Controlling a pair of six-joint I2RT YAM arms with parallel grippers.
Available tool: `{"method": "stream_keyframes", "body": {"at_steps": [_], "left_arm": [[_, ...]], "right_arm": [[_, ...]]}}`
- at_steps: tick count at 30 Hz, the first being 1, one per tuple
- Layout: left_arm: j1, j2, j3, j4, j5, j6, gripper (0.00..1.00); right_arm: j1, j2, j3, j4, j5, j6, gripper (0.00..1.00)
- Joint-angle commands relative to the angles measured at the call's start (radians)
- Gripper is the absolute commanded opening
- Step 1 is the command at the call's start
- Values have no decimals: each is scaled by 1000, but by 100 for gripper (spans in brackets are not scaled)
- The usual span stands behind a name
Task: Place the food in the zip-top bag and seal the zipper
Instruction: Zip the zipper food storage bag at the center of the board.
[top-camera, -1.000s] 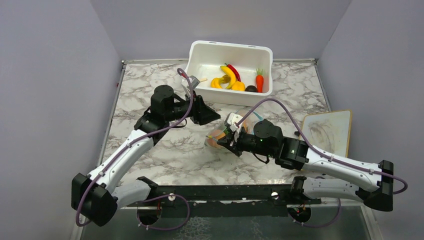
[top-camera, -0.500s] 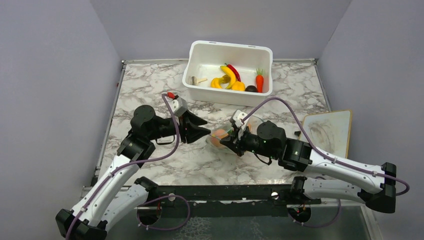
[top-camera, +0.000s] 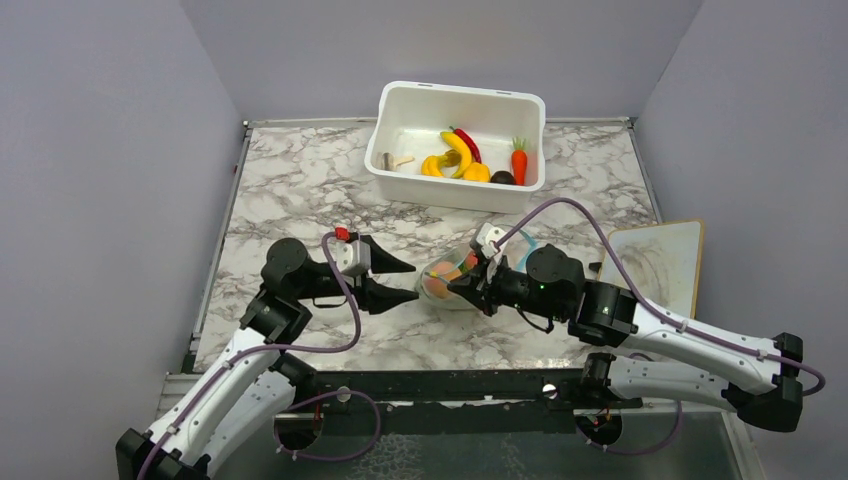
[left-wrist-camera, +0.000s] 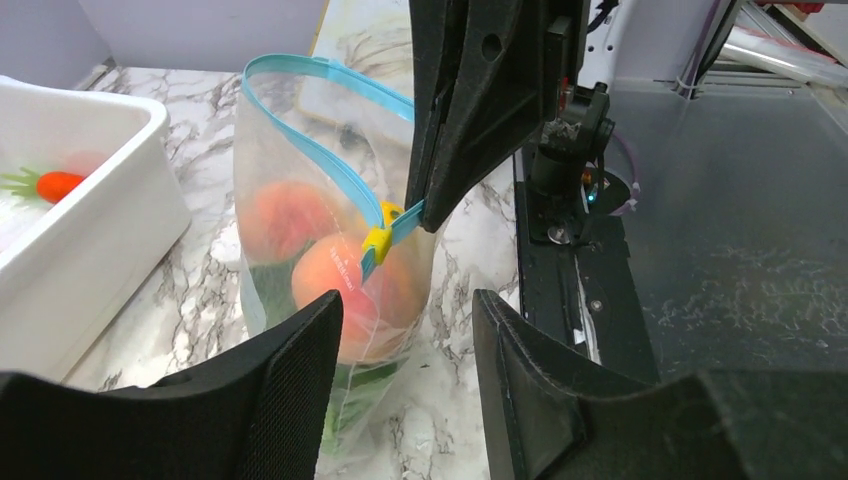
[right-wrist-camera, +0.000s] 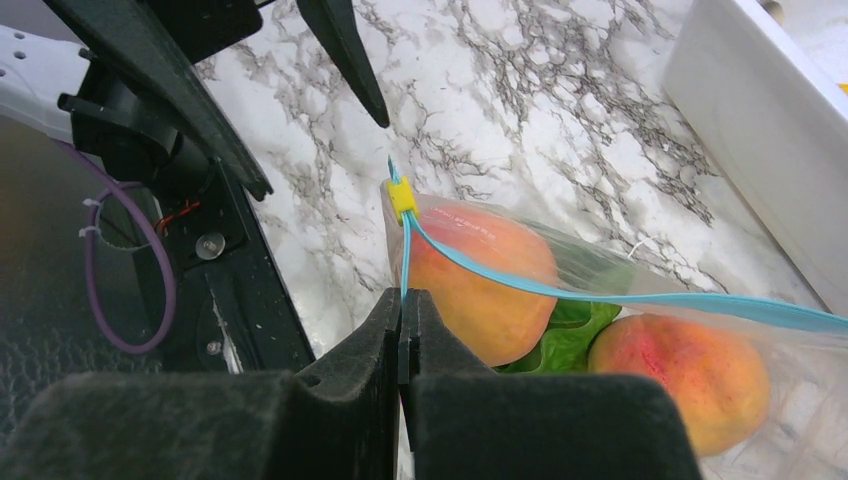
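Since a second ago my left arm has swung away from the white tub (top-camera: 460, 130). My left gripper (top-camera: 413, 281) now points right, at the near corner of the bag (top-camera: 447, 287). Its jaws stand apart with nothing between them, their tips just beside the plastic; I cannot tell whether they touch it.

My right gripper (right-wrist-camera: 405, 303) is clamped on one open edge of the light-blue zipper (right-wrist-camera: 600, 293), just short of the small yellow slider (right-wrist-camera: 402, 197). It has shifted a little toward the right along with the bag.

The bag stands on the marble table (top-camera: 300, 180) between my two grippers, well in front of the tub. From the left wrist view the blue strip makes a wide loop, so the mouth gapes open. Inside lie two peaches (right-wrist-camera: 480, 280) and a green lettuce (right-wrist-camera: 565, 335), the lettuce partly under them. More toy fruit and vegetables lie in the tub.
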Motion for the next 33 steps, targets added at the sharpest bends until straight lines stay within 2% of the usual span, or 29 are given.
{"method": "stream_keyframes", "body": {"at_steps": [1, 11, 17, 25, 27, 30, 31, 33], "left_arm": [[-12, 32, -10, 82, 63, 13, 52], [-27, 79, -24, 96, 1, 33, 51], [-40, 117, -42, 123, 37, 48, 50], [-60, 142, -48, 151, 55, 38, 41], [-65, 141, -54, 157, 53, 46, 35], [-68, 134, -64, 160, 45, 66, 4], [-68, 128, -67, 161, 38, 68, 0], [-68, 116, -73, 162, 32, 71, 0]], "right_arm": [[4, -4, -8, 45, -42, -14, 1], [4, 21, 0, 57, -87, -32, 1], [4, 7, -7, 73, -92, -27, 1], [4, 2, -33, 94, -124, -11, 1], [4, 4, -40, 103, -134, -13, 1], [4, 14, -39, 101, -134, -13, 1], [5, 13, -38, 100, -128, -13, 1], [5, 4, -32, 97, -106, -9, 5]]}}
